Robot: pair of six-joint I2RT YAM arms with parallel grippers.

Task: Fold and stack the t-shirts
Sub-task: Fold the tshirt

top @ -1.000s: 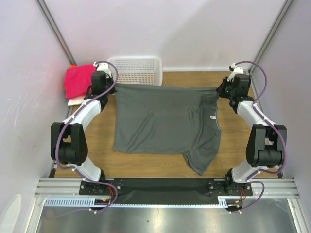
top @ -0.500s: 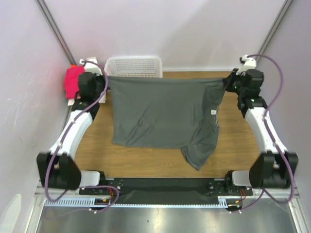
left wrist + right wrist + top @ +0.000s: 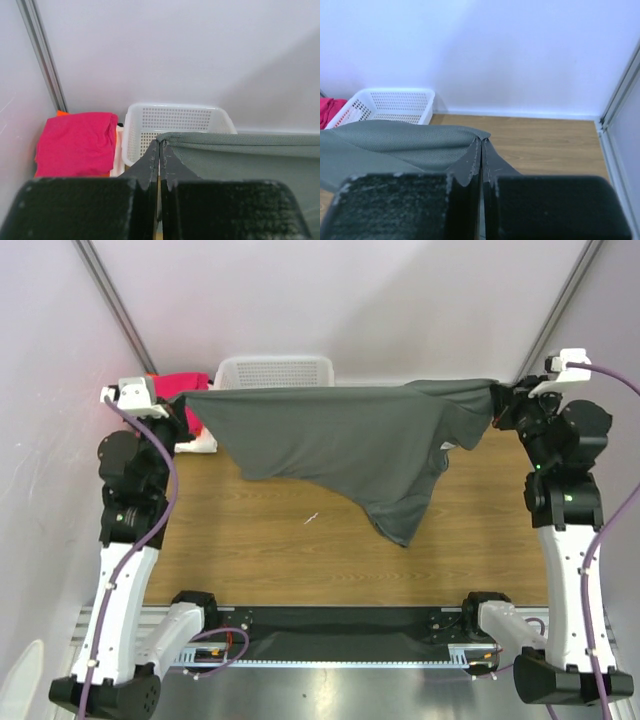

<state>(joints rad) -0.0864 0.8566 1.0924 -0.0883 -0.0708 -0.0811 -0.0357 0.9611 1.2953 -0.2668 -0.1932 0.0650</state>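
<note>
A dark grey t-shirt (image 3: 340, 440) hangs stretched in the air between both arms, its lower part drooping to a point near the table's middle. My left gripper (image 3: 188, 400) is shut on its left corner, also seen at the left gripper (image 3: 160, 142) pinching grey t-shirt cloth (image 3: 240, 155). My right gripper (image 3: 497, 392) is shut on the opposite corner; the right gripper (image 3: 481, 139) pinches the grey t-shirt fold (image 3: 405, 140). A magenta-pink t-shirt (image 3: 75, 142) lies folded at the back left on an orange one (image 3: 61, 113).
A white mesh basket (image 3: 275, 371) stands against the back wall, behind the raised shirt. The wooden table (image 3: 300, 540) shows under the shirt. Metal posts (image 3: 110, 300) and side walls close in left and right.
Both arms have risen and spread outward, lifting the grey t-shirt off the table until it hangs taut between them. Both grips held throughout.
</note>
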